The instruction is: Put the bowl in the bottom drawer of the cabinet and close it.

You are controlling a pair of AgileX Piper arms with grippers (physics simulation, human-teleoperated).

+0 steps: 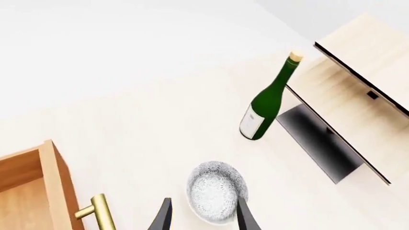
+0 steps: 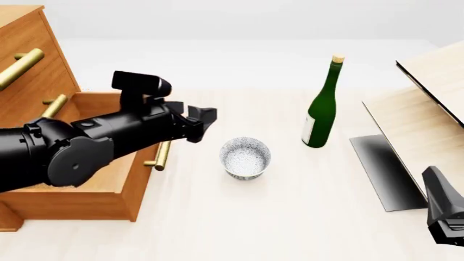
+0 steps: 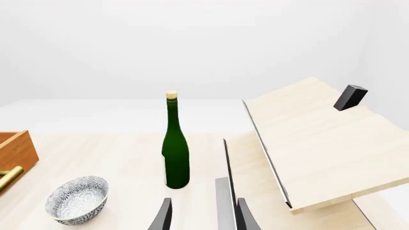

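Two arms: the right gripper (image 2: 444, 217) sits low at the near right, idle, its fingers apart around nothing in its wrist view.
Left gripper (image 2: 201, 123): spread wide and empty, reaching out over the drawer's front toward the bowl.
Bowl (image 2: 245, 157): upright on the table (image 2: 290, 217), just beside the drawer front, apart from the fingers.
Handling: likely stiff, light, glazed and slippery, chippable; pinching the rim wall looks the surest hold.
Bottom drawer (image 2: 87, 190): pulled out of the cabinet (image 2: 29, 70), top open, brass handle (image 2: 163, 155) facing the bowl.
Room: bare table around the bowl; the drawer's front edge must be cleared on the way in.
Farther: wine bottle (image 2: 323, 106) stands well right of the bowl, slanted pale wood panels (image 2: 427, 109) beyond.
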